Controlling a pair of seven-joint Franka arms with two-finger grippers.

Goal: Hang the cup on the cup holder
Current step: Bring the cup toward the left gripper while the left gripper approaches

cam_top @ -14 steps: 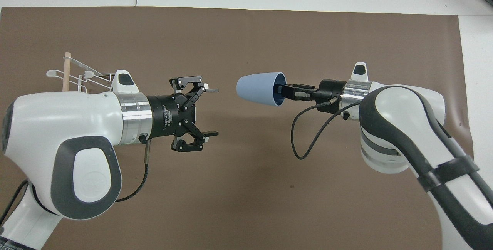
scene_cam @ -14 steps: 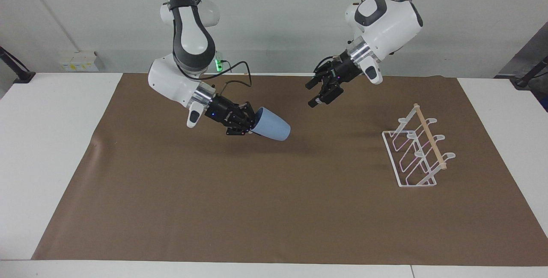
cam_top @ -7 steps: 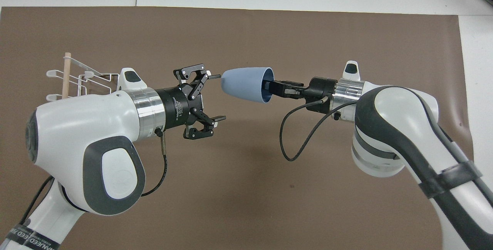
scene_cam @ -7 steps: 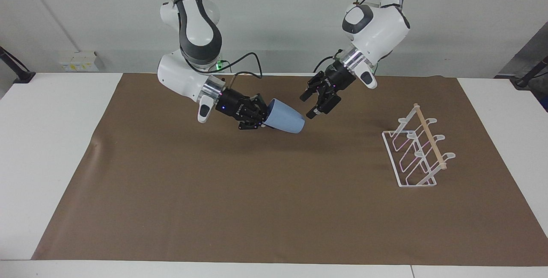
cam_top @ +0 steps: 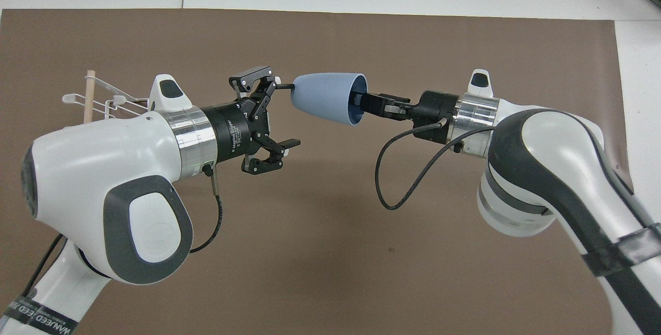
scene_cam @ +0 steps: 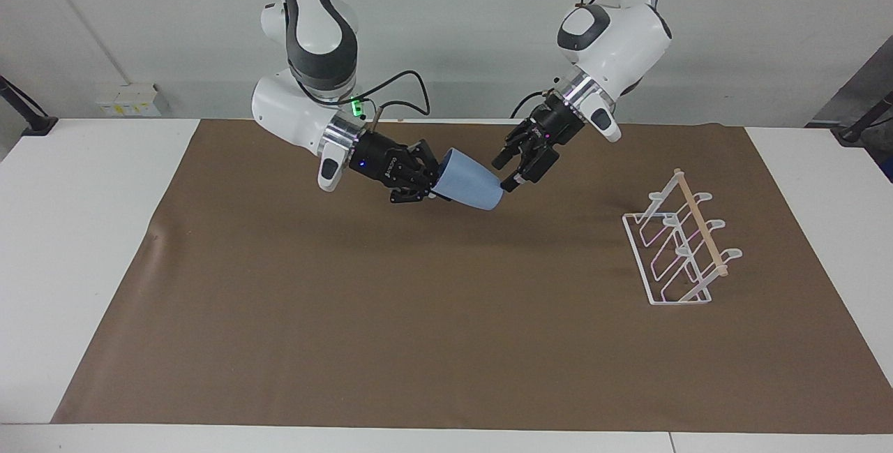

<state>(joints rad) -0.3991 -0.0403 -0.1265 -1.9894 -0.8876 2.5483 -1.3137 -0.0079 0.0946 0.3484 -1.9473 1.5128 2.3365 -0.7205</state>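
Observation:
The light blue cup hangs tilted in the air over the middle of the mat, its base toward the left arm's end. My right gripper is shut on the cup's rim, one finger inside. My left gripper is open right at the cup's base, with one fingertip at the base's edge; I cannot tell whether it touches. The white wire cup holder with its wooden rod stands toward the left arm's end, partly hidden by the left arm in the overhead view.
A brown mat covers most of the white table. A black cable loops down from my right wrist. The rack's prongs carry nothing.
My right gripper has carried the cup toward the left arm's end and a little upward. My left gripper has come in to meet it, so the gap between them has closed.

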